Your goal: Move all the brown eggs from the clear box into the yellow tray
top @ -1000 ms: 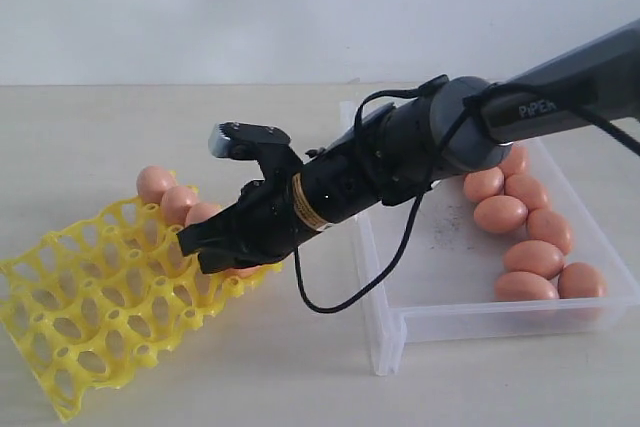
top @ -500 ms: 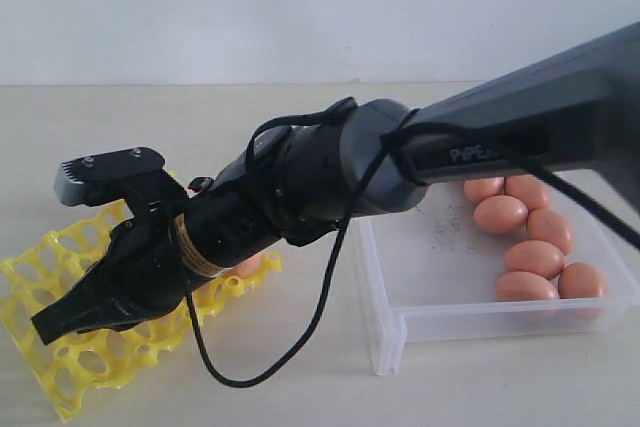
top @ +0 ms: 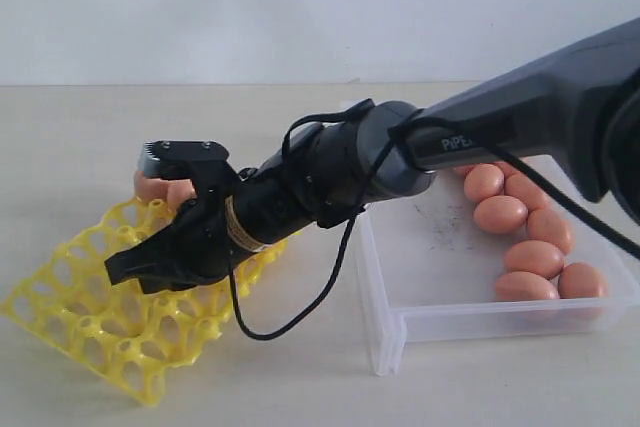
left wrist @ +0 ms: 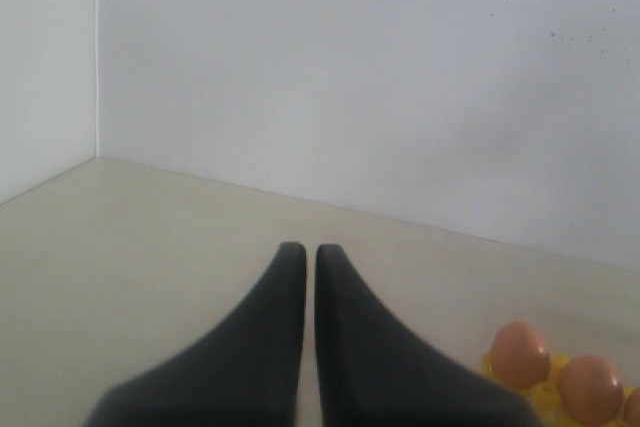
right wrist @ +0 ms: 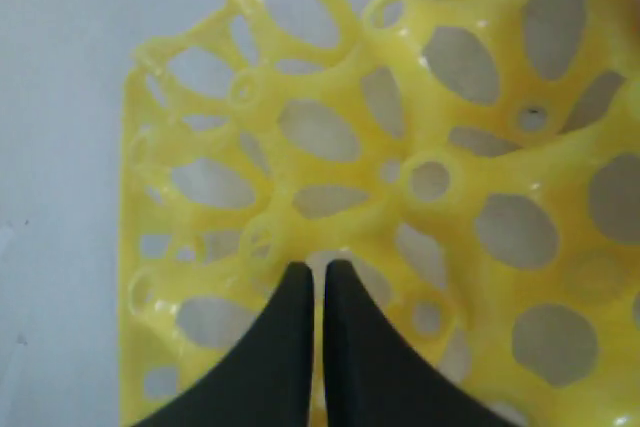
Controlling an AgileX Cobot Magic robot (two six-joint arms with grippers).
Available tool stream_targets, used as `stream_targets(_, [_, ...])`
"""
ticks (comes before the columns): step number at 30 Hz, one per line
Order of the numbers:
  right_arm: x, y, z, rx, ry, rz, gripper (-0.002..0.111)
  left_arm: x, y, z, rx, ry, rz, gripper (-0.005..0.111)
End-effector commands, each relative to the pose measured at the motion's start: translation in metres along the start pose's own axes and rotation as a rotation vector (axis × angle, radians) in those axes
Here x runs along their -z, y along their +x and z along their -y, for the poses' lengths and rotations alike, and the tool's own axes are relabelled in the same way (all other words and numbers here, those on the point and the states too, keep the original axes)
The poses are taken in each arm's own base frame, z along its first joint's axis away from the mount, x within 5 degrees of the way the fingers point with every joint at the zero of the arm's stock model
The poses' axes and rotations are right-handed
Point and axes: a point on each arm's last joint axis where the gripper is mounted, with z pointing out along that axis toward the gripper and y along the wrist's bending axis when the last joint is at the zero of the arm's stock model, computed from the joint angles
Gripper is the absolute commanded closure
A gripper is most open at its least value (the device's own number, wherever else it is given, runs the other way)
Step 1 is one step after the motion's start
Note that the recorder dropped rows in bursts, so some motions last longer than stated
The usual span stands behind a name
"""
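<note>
The yellow tray (top: 80,312) lies at the left, mostly with bare cups. A few brown eggs (top: 150,185) sit at its far edge, partly hidden behind the arm. Several more brown eggs (top: 500,214) lie along the right side of the clear box (top: 440,322). My right gripper (top: 120,269) reaches across from the right and stands shut and empty just over the tray's grid (right wrist: 400,147); its tips (right wrist: 319,267) point at a cup. My left gripper (left wrist: 301,249) is shut and empty over bare table, with two tray eggs (left wrist: 520,352) off to its side.
The right arm's body and its black cable (top: 300,317) span the gap between tray and box, crossing the box's left wall. The tabletop is pale beige, with a white wall behind it.
The right gripper swung far out over the tray's near left corner, then drew back up toward its middle. The tray has turned, its near corner now further right. The left gripper's earlier state is not shown.
</note>
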Motion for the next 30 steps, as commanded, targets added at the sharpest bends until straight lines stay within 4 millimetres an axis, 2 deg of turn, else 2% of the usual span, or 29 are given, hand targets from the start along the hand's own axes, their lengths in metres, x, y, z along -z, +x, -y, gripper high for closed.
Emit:
stream_targets(1, [0.010, -0.008, 0.020, -0.020, 0.038, 0.034, 0.109, 0.000, -0.002, 0.000, 0.018, 0.000, 0.018, 0.103])
stream_targets(5, [0.023, -0.016, 0.043, -0.034, 0.067, 0.062, 0.109, 0.000, -0.002, 0.000, 0.018, 0.000, 0.018, 0.103])
stream_targets(8, [0.032, -0.020, 0.059, 0.035, 0.100, 0.081, 0.109, 0.000, -0.002, 0.000, 0.018, 0.000, 0.016, 0.103])
stream_targets(10, [0.037, -0.021, 0.048, 0.187, 0.027, 0.063, 0.109, 0.000, -0.002, 0.000, 0.018, 0.000, 0.016, 0.103])
stream_targets(12, [0.057, -0.032, 0.022, 0.330, -0.079, 0.085, 0.109, 0.000, -0.002, 0.000, 0.018, 0.000, 0.016, 0.103])
stream_targets(14, [0.088, -0.049, -0.006, 0.441, -0.119, 0.154, 0.109, 0.000, -0.002, 0.000, 0.018, 0.000, 0.016, 0.103])
stream_targets(16, [0.127, -0.068, -0.035, 0.529, -0.093, 0.259, 0.109, 0.000, -0.002, 0.000, 0.018, 0.000, 0.016, 0.103])
stream_targets(17, [0.154, -0.077, -0.053, 0.569, -0.067, 0.329, 0.109, 0.000, -0.002, 0.000, 0.018, 0.000, 0.016, 0.103])
stream_targets(20, [0.192, -0.086, -0.075, 0.617, 0.007, 0.441, 0.109, 0.000, -0.002, 0.000, 0.018, 0.000, 0.016, 0.103])
stream_targets(25, [0.248, -0.081, -0.087, 0.660, 0.277, 0.606, 0.109, 0.000, -0.002, 0.000, 0.018, 0.000, 0.016, 0.103])
stream_targets(27, [0.263, -0.072, -0.083, 0.670, 0.410, 0.636, 0.109, 0.000, -0.002, 0.000, 0.018, 0.000, 0.016, 0.103])
stream_targets(30, [0.281, -0.050, -0.066, 0.647, 0.661, 0.646, 0.109, 0.000, -0.002, 0.000, 0.018, 0.000, 0.016, 0.103])
